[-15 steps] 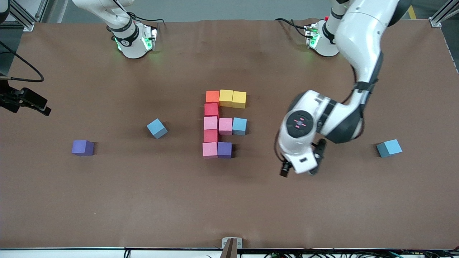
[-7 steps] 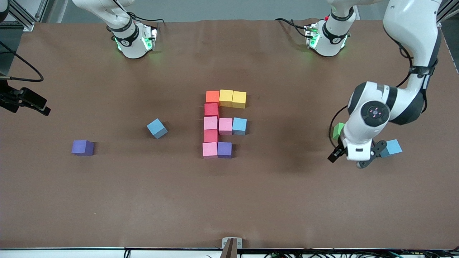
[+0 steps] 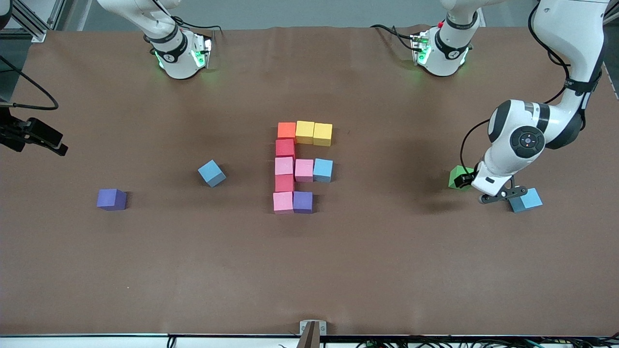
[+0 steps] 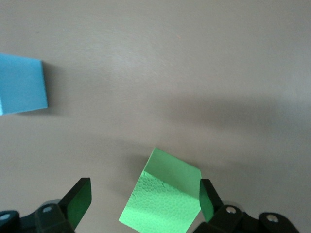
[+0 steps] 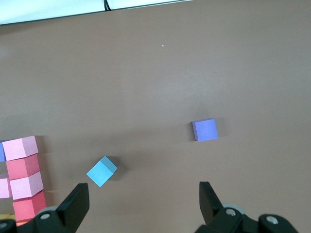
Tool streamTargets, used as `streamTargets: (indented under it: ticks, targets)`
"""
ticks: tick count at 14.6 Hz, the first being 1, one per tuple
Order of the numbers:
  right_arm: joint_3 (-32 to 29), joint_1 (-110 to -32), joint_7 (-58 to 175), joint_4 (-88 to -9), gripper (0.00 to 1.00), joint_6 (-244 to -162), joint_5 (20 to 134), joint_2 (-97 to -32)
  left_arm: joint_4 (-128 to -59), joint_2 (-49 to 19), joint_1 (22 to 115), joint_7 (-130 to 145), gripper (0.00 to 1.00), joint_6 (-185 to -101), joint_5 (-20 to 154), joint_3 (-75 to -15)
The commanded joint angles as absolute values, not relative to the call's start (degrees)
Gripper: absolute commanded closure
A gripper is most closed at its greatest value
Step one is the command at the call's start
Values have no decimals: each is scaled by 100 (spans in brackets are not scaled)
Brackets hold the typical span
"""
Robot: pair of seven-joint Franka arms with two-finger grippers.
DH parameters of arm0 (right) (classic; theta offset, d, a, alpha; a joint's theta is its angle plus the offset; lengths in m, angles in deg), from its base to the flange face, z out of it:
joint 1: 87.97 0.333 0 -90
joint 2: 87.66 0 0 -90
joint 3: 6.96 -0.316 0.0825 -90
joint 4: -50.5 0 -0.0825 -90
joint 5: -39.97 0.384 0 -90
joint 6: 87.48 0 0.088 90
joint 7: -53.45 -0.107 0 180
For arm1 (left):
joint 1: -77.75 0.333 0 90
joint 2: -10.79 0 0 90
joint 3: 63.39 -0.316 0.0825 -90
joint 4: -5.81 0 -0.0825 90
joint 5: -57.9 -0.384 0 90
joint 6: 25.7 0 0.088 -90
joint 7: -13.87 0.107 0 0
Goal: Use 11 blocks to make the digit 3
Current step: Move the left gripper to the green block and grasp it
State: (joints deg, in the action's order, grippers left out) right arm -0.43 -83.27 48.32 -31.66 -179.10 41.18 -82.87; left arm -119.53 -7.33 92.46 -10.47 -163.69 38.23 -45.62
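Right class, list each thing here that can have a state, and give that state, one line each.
left gripper: open, above the green block, not yet gripping.
right gripper: open, holding nothing; arm waits.
green block: loose on the table, set askew.
digit 3: unfinished, nearest bar one cube short.

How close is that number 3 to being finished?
Ten cubes of the digit 3 are placed; the bar nearest the front camera lacks its last one. The left gripper is open above the green cube, not yet gripping. The right gripper waits open above the table.
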Motion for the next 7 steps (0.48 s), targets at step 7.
streamTargets:
  ticks: [7]
  targets:
    - [-20, -8287, 4800, -3238, 0, -17924, 4058, -8441, -12057, -959, 9305, 1104, 5, -16421, 3936, -4406]
